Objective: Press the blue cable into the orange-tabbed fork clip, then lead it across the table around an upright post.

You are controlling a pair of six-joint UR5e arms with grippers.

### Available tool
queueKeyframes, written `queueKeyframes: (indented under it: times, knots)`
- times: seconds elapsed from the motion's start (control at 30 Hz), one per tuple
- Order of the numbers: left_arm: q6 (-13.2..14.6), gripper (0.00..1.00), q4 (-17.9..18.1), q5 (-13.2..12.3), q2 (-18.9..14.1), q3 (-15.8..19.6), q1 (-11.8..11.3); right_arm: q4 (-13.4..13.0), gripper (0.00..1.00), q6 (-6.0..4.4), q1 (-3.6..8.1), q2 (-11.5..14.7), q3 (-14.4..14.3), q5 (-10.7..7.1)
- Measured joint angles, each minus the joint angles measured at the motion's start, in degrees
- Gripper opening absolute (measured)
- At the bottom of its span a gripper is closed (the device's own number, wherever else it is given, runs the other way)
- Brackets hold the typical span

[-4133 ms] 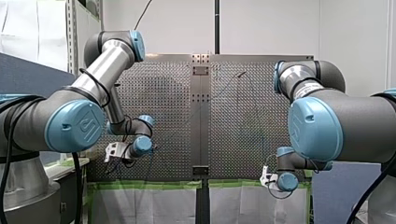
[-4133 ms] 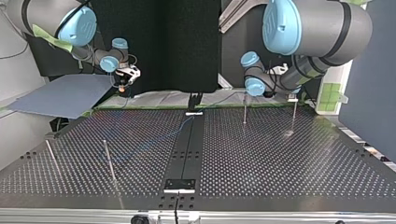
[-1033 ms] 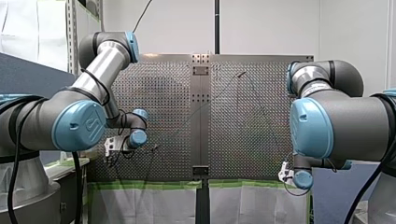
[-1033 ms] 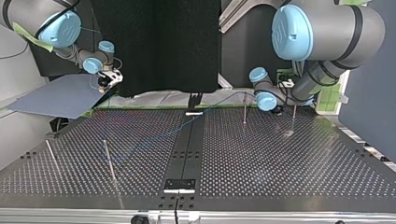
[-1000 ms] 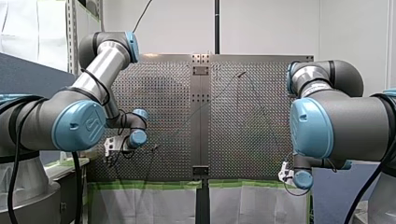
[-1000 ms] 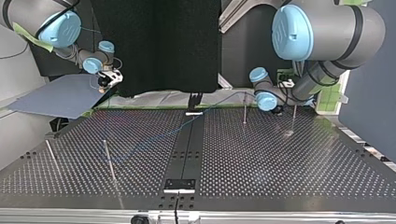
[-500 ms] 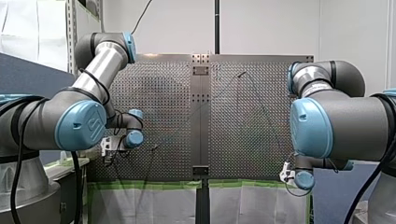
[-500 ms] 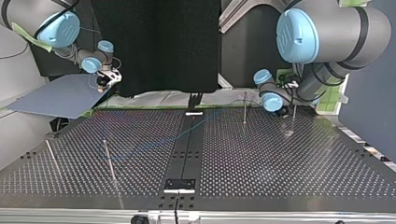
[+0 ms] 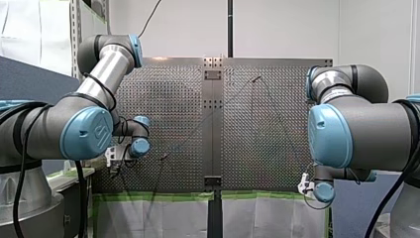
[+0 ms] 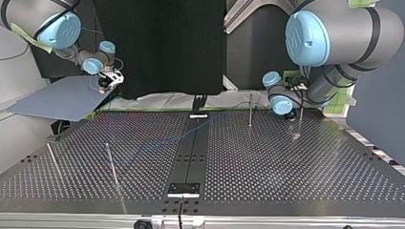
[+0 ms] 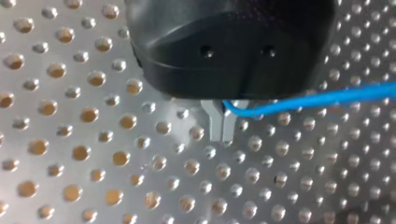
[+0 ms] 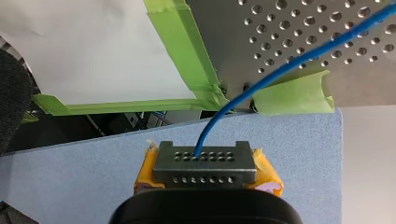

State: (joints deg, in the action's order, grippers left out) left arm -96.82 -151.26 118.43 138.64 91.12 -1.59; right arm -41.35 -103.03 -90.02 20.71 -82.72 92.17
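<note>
Front view: my left pincer [image 9: 115, 161] and right pincer [image 9: 303, 184] hang at opposite edges of the surface [image 9: 267, 124], well apart, I judge to draw out slack between them.

Top view: the cable [image 10: 157, 143] runs toward the left pincer, which sits just beside a post [image 10: 300, 114].

Left wrist view: metal fingers [image 11: 215, 123] are pinched narrow on the cable, which leads off sideways.

Right wrist view: a grey metal jaw clamps the cable, which runs ahead past green tape [image 12: 187, 51].

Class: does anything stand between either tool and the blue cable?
Nothing visible does. The left tool is shut on the cable, and the right tool is shut on it too.
</note>
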Motion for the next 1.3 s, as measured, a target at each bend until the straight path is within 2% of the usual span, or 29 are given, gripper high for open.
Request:
queueKeyframes:
  times: [0.03, 0.07, 0.1, 0.13, 0.17, 0.2, 0.23, 0.3, 0.63, 0.73, 0.87, 1.1, 1.3]
  knots:
    - [-0.22, 0.24, -0.40, -0.49, 0.00, 0.00, 0.04, 0.01, 0.00, 0.00, 0.01, 0.00, 0.00, -0.01]
    - [-0.50, 0.24, -0.84, -1.01, -0.01, 0.00, 0.14, 0.02, 0.00, 0.00, 0.01, 0.00, 0.00, -0.03]
    - [-0.92, 0.50, -1.49, -1.68, 0.00, 0.00, 0.34, 0.02, 0.00, 0.00, 0.01, 0.00, 0.01, -0.03]
    - [-1.16, 0.64, -1.97, -2.16, 0.00, 0.00, 0.53, 0.02, 0.00, 0.00, 0.01, -0.01, 0.01, -0.04]
    - [-1.34, 0.64, -2.40, -2.61, 0.00, 0.00, 0.77, 0.04, 0.00, 0.01, 0.00, -0.03, 0.01, -0.04]
    - [-1.52, 0.82, -3.01, -3.04, 0.00, 0.00, 1.13, 0.05, 0.00, 0.00, 0.00, -0.03, 0.01, -0.05]
    - [-1.58, 0.96, -3.51, -3.24, 0.00, 0.01, 1.38, 0.07, 0.00, 0.01, -0.01, -0.04, 0.01, -0.05]
    - [-1.68, 1.00, -4.63, -3.38, -0.01, 0.01, 1.91, 0.10, 0.00, 0.01, -0.01, -0.04, 0.02, -0.05]
    - [-2.59, 1.00, -10.00, 0.48, -0.09, 0.71, 4.88, 0.23, 0.00, 0.00, 0.00, -0.09, 0.00, -0.12]
    - [-2.74, 1.00, -11.49, 0.48, -0.29, 1.84, 5.56, 0.29, 0.00, 0.00, 0.00, -0.14, -0.01, -0.17]
    - [-3.62, 1.00, -12.75, -1.13, -1.55, 3.84, 5.84, 0.37, 0.00, 0.00, -0.01, -0.18, 0.00, -0.21]
    - [-6.21, 1.00, -12.46, -5.62, -5.90, 8.43, 5.78, 0.39, 0.00, 0.00, 0.02, -0.26, 0.03, -0.23]
    - [-7.60, 1.00, -11.33, -9.03, -7.30, 11.85, 6.02, 0.44, 0.00, 0.01, 0.02, -0.28, 0.01, -0.23]
